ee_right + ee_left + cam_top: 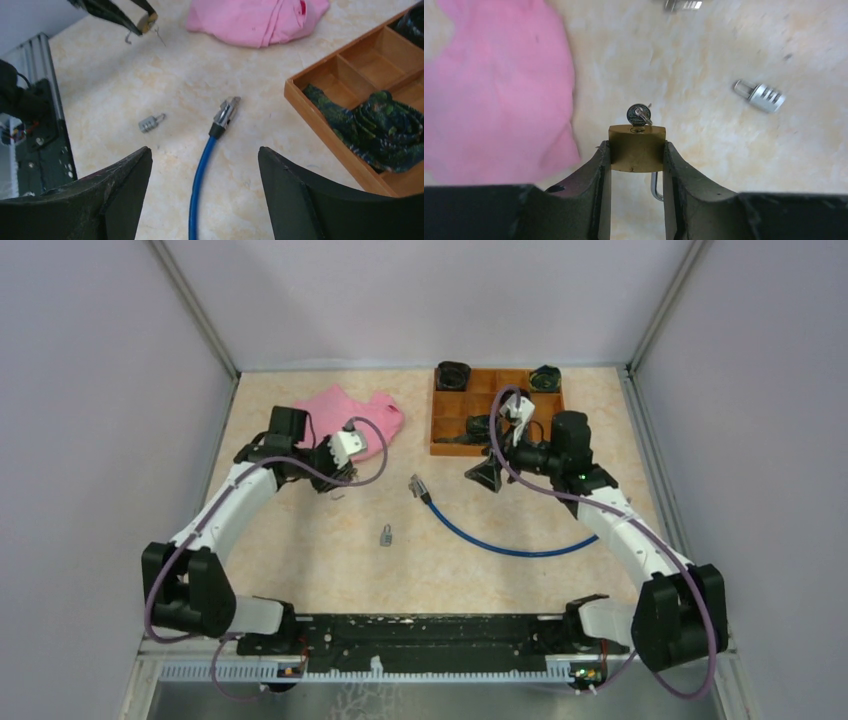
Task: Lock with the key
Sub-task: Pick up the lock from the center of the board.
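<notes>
My left gripper [637,146] is shut on a brass padlock [637,154], gripping its body by the two sides and holding it above the table. A silver key [639,114] sticks out of the keyhole at its far end. The steel shackle [655,188] hangs out on the near side, open. In the top view this gripper [338,478] is at centre left beside the pink cloth [350,415]. The padlock also shows far off in the right wrist view [145,22]. My right gripper [486,475] is open and empty, above the blue cable [200,180].
A small silver combination padlock [385,535] lies mid-table and also shows in the left wrist view [761,95]. The blue cable's plug [226,114] points towards the cloth. A wooden compartment tray [446,447] with dark items stands at the back right.
</notes>
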Available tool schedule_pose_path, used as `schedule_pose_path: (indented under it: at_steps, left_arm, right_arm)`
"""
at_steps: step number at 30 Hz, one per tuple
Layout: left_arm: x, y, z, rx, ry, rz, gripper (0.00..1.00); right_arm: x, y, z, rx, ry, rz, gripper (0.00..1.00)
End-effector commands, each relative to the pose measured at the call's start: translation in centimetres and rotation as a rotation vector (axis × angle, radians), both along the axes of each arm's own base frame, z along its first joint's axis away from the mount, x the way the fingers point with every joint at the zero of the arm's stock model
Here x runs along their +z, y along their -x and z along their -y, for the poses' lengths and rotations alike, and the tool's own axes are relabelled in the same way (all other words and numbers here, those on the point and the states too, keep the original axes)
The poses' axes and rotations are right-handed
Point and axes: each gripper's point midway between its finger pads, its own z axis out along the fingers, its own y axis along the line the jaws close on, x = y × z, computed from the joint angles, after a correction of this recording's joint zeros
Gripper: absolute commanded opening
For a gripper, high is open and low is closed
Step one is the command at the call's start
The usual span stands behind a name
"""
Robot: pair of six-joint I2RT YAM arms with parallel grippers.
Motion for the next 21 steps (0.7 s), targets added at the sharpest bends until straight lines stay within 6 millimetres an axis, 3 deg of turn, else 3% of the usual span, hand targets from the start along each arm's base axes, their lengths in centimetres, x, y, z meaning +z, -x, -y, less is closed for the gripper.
schedule_pose_path:
  at_steps: [1,5,7,12,16,21]
  left_arm:
    - [6.6,1.0,6.5,-0.221,0.072,0.139,0.00]
    - [10.9,1.4,11.1,-0.319,0.108,0.212,0.00]
    - [11.9,1.8,12.9,-0.353,0.104,0.233,0.00]
    - [12.4,3.3,16.3,-0.427,0.086,0.268,0.00]
    - [12.1,3.8,17.5,-0.449,0.074,0.285,0.00]
    - [11.8,3.8,18.3,-0.457,0.069,0.300,0.00]
  right_arm:
    - [6.8,-1.2,-3.1,0.068,-0.204,0.059,0.77]
    - [7.0,-1.6,-6.0,0.093,-0.276,-0.044,0.76]
    - [7.0,-1.2,-7.9,0.128,-0.287,-0.089,0.76]
    - [7.2,-1.3,-10.2,0.144,-0.353,-0.207,0.74]
    - [7.2,-1.4,-11.2,0.167,-0.373,-0.268,0.71]
    - [5.6,-1.5,-11.8,0.165,-0.349,-0.335,0.65]
